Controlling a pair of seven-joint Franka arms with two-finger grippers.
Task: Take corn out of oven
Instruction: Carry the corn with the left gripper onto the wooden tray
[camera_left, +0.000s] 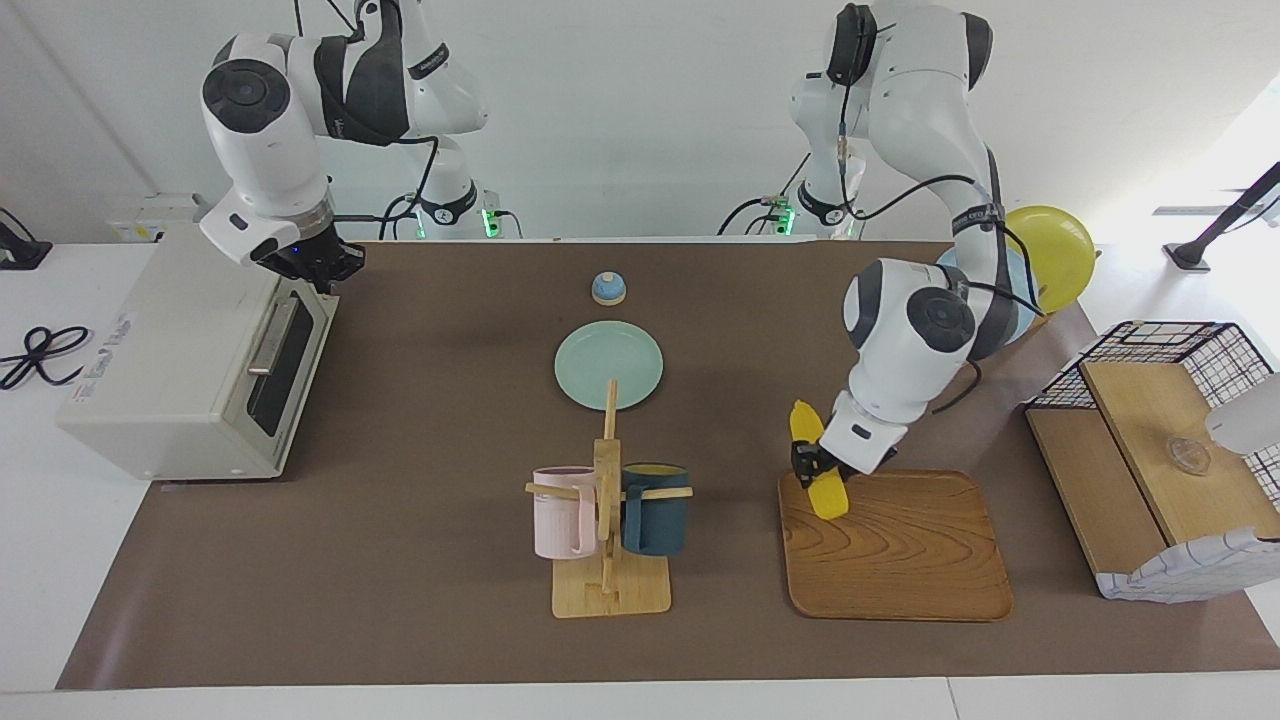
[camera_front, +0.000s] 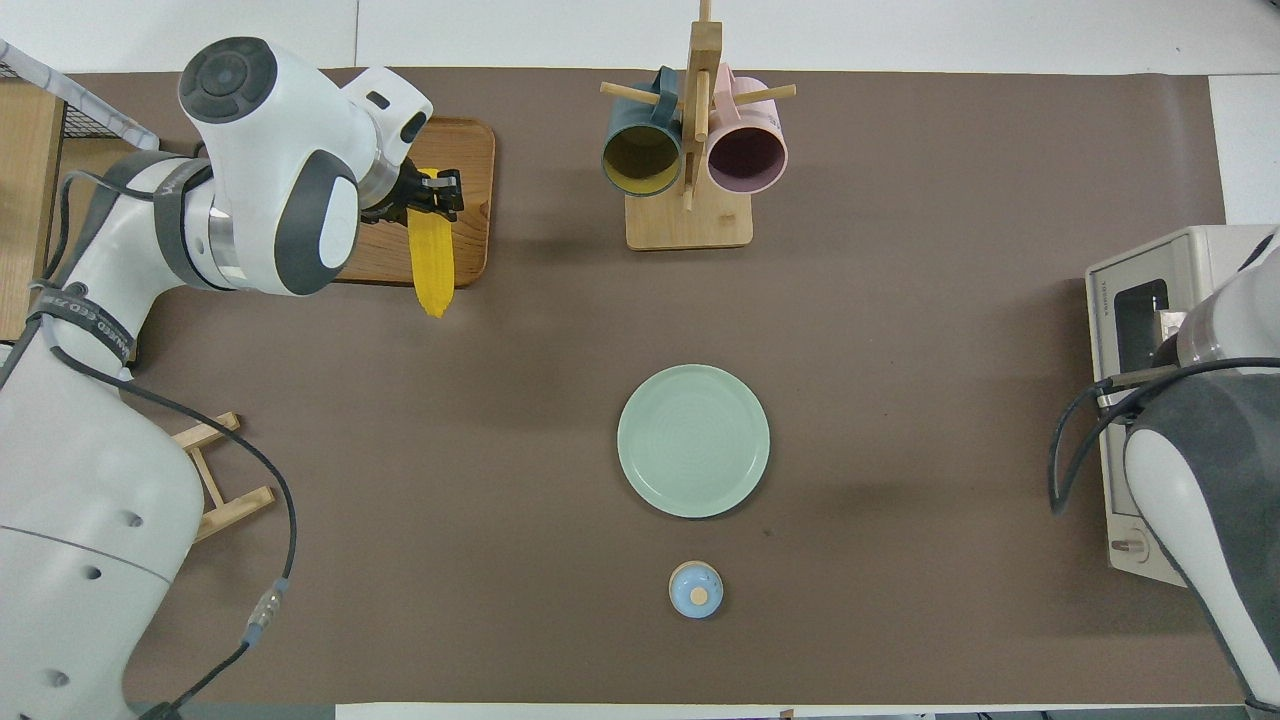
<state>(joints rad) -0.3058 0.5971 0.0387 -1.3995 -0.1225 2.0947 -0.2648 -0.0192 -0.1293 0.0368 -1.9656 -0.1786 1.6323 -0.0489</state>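
Corn (camera_left: 820, 468), a bright yellow cob with rows of kernels along its length, long and tapering to a blunt point, hangs tilted in the left tool (camera_left: 812, 470). That tool is clamped across the cob partway along it. In the facing view the cob's lower end is at the corner of the rectangular brown wooden tray (camera_left: 900, 560), on the tray's edge toward the robots; whether it touches the wood cannot be told. In the overhead view the cob (camera_front: 432, 255) lies lengthwise across that same tray edge (camera_front: 470, 160), its tip pointing toward the robots, and the left tool (camera_front: 432, 195) grips its thicker end.

The boxy cream-white toaster oven (camera_left: 170, 350) sits at the right arm's end of the counter (camera_left: 420, 560), its dark glass door with the metal handle up and shut. The right tool (camera_left: 310, 262) hangs over the top edge of that door; its fingertips look close together, holding nothing.

Between the oven and the tray lie a round pale green plate (camera_left: 608, 364) and, nearer the robots, a small blue knob-topped lid (camera_left: 608, 288). Farther from the robots than the plate stands a wooden mug tree (camera_left: 608, 520) with a pink mug (camera_left: 562, 510) and a dark teal mug (camera_left: 656, 508). A wire-framed wooden shelf basket (camera_left: 1160, 440) sits at the left arm's end.
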